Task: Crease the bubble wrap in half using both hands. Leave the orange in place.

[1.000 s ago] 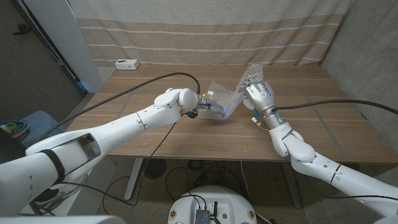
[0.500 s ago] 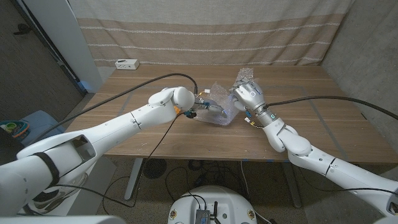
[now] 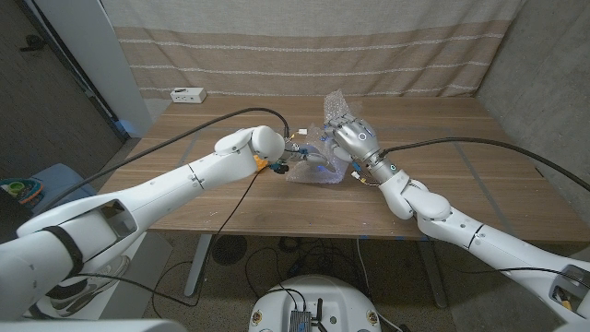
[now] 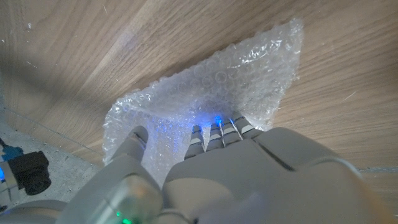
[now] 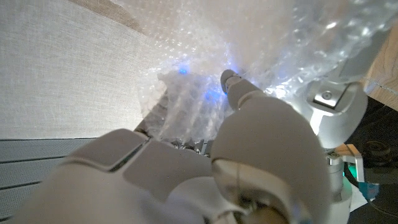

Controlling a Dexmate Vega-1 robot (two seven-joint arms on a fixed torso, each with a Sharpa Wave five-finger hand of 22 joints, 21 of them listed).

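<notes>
Bubble wrap (image 3: 318,159) sits mid-worktop (image 3: 479,175), bunched between both hands. Left hand (image 3: 293,159) is open on its 9 o'clock edge, fingers (image 4: 214,134) pressed into the sheet. Right hand (image 3: 353,140) holds the 3 o'clock side lifted. White box (image 3: 187,94) at far 10 o'clock corner.

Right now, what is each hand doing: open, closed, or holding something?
Left hand: open, fingers pressed into the bubble wrap.
Right hand: holding the bubble wrap, lifting one side over.
</notes>
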